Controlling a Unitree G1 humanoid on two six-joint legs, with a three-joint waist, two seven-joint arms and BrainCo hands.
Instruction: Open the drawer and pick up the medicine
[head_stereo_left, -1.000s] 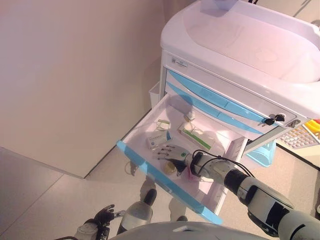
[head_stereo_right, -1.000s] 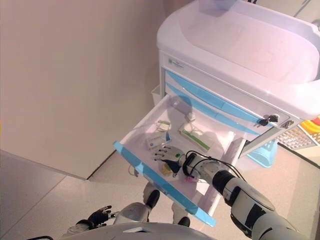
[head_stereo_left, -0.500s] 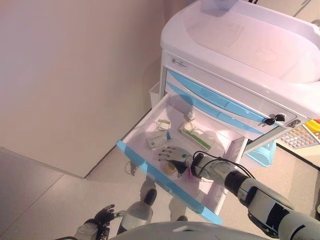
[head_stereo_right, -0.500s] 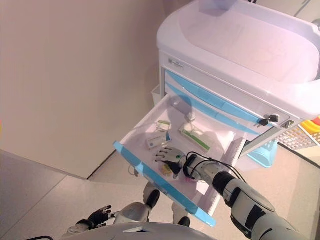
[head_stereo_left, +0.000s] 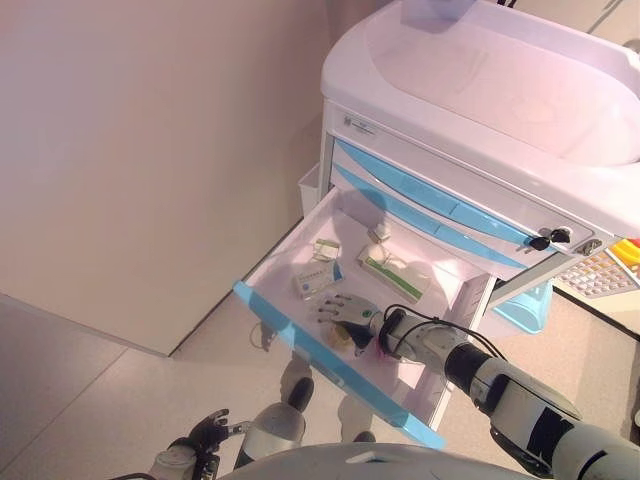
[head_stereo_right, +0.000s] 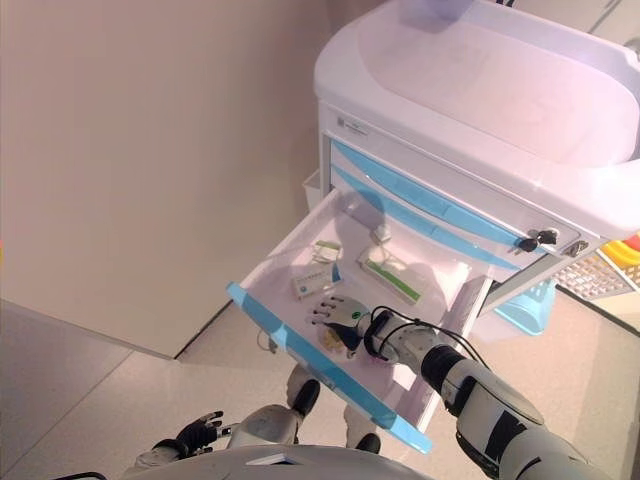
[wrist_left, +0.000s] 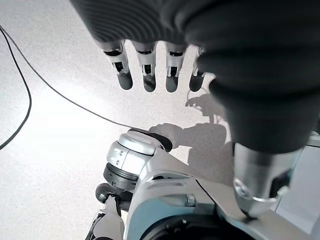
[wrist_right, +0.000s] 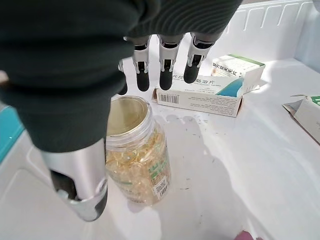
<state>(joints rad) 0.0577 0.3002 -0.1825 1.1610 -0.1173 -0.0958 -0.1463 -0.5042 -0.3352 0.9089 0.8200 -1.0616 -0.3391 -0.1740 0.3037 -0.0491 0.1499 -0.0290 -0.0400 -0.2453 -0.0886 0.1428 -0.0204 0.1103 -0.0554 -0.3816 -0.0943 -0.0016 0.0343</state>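
The cart's drawer (head_stereo_left: 290, 262) stands pulled out, its blue front (head_stereo_left: 330, 366) toward me. Inside, a clear jar of yellow capsules (wrist_right: 136, 150) stands upright without a lid; it also shows in the left eye view (head_stereo_left: 341, 335). My right hand (head_stereo_left: 348, 308) is open just above the jar, fingers (wrist_right: 165, 70) straight over it and thumb (wrist_right: 80, 185) down beside it, not closed on it. A white box with a blue-green end (wrist_right: 200, 95) lies just past the fingertips. My left hand (head_stereo_left: 205, 432) hangs open and empty low at the left, over the floor.
More boxes lie in the drawer: a green-and-white one (head_stereo_left: 392, 272), a small one (head_stereo_left: 325, 247) and another at the back (head_stereo_left: 378, 233). A pink item (head_stereo_left: 378, 350) lies by my wrist. Keys (head_stereo_left: 545, 240) hang in the cart's lock. A blue basket (head_stereo_left: 525, 305) sits behind.
My right hand has shifted only slightly over the jar. The drawer, the boxes and my left hand have not moved.
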